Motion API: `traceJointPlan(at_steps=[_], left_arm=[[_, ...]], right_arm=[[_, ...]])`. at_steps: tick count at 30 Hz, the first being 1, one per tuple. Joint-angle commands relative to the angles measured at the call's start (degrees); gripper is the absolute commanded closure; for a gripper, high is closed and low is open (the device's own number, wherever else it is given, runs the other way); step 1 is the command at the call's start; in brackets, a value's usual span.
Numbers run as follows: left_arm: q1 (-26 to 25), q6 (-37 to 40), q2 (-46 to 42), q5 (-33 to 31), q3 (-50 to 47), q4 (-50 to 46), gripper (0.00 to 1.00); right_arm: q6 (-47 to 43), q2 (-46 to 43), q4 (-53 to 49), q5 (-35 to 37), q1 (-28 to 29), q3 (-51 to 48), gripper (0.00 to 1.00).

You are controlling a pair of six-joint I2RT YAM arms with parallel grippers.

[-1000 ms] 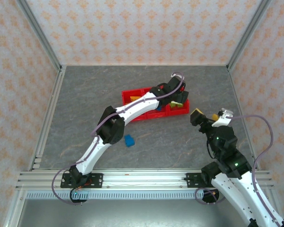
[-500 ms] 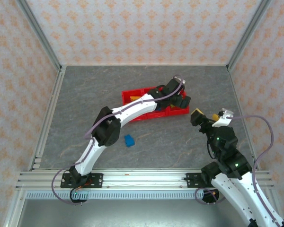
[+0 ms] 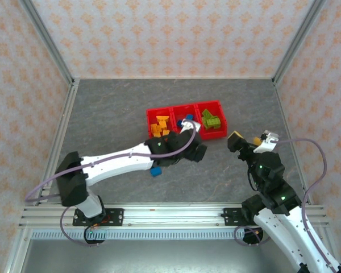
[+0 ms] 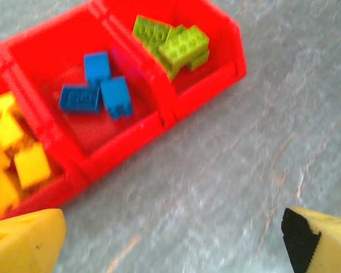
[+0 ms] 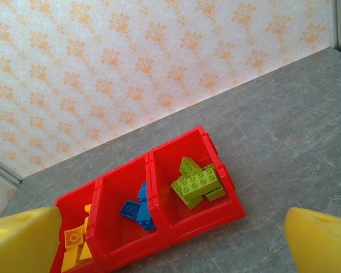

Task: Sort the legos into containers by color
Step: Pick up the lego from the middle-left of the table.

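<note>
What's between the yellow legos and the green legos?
The middle bin with the blue legos in it, seen in the left wrist view.

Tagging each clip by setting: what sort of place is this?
Probably a lab test cell, not a home: patterned panels in aluminium framing box in a grey tabletop, with a mounting rail at its near edge.
</note>
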Motion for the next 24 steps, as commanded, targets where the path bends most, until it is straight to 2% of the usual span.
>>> traceJointPlan(at_steps=[1,5,11,19,24], left_arm=[[-0.03,-10.73,-5.84,-4.56,-6.25,-7.19,0.01],[0.02,-18.89,-10.57,-3.78,-14.4,-13.22,0.01],[0.02,-17.93,-17.01,2.2,-25.37,-8.93,0.01],[0.02,-23.58,-18.59,2.96,-28.67,-11.28,0.06],[0.1,-25.37,-16.69,3.43,-29.77,-8.8,0.03]], right_arm=[[-0.84,-0.09,1.99,-0.62,0.42,-0.46,0.0],[-0.73,-0.04,2.05,-0.38,0.42,-0.52,0.0],[-0.67,0.11,1.94,-0.17,0.41,-0.57,0.0],[-0.61,0.66,1.89,-0.25,0.41,-0.57,0.0],[-0.53,0.66,1.87,-0.64,0.42,-0.46,0.0]])
